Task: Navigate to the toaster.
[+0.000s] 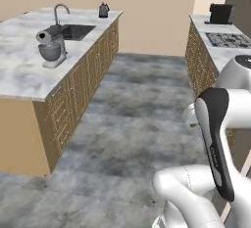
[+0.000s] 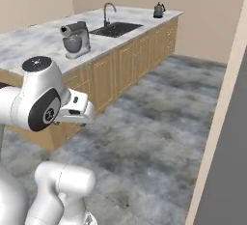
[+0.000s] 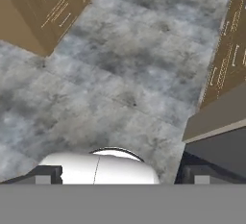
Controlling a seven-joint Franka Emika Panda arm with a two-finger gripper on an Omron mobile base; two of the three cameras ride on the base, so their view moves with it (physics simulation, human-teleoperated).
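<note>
Look to the left base view first: the island counter (image 1: 19, 82) carries a grey stand mixer (image 1: 51, 49), a sink (image 1: 74, 31) with its tap, and a small dark kettle (image 1: 103, 10). Only there do you get the right-hand counter (image 1: 223, 56), with a gas hob (image 1: 228, 39) and a dark boxy appliance (image 1: 220, 13) at its far end; that box looks black, so you cannot take it for the toaster, which I cannot place. The right base view repeats the island and adds a dark tall panel (image 2: 226, 171) at its right edge. In the hand view, the claw (image 3: 122, 175) points at the grey floor (image 3: 110, 74), tips well apart, holding nothing.
</note>
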